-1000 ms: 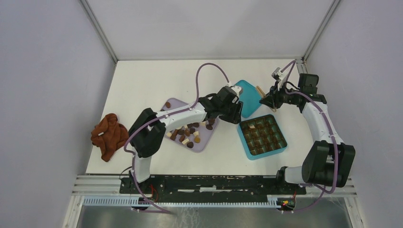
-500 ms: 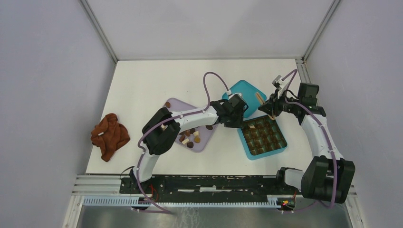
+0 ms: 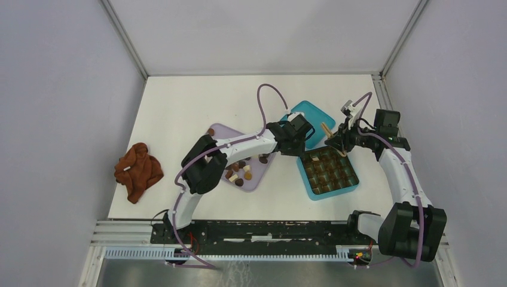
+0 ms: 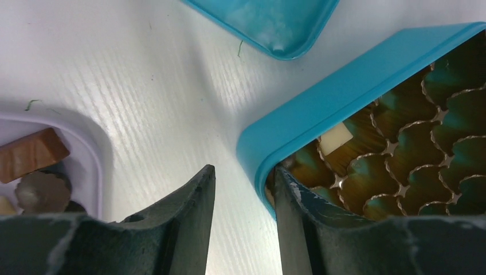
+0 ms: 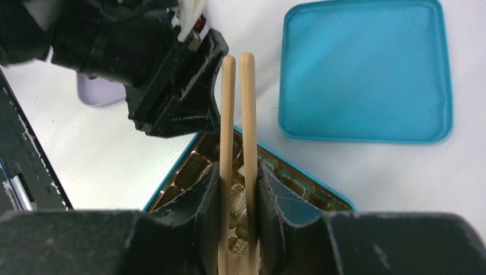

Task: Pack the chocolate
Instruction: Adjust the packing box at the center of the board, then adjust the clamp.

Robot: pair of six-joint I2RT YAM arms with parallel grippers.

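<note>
The teal box [image 3: 353, 182] with gold-lined cups lies right of centre; one cream-white piece [image 4: 335, 138] shows in a cup near its corner. The chocolate pieces [image 3: 239, 174], brown and cream, lie on a lavender tray [image 3: 222, 130]. My left gripper [image 3: 303, 145] is open and straddles the box's far-left corner: one finger [image 4: 289, 197] inside the wall, the other [image 4: 198, 195] outside, apart from it. My right gripper [image 3: 342, 142] is shut on wooden tongs [image 5: 247, 103], held over the box's far edge, tips empty and pointing out over the teal lid.
The teal lid [image 3: 312, 113] lies upside down just behind the box, also in the right wrist view [image 5: 367, 74]. A rust-brown cloth lump [image 3: 137, 170] sits at the table's left edge. A lone chocolate [image 3: 211, 131] lies on the tray's far corner.
My left gripper came down at the box's corner. My right gripper came down and inward with the tongs, over the box's far edge.
</note>
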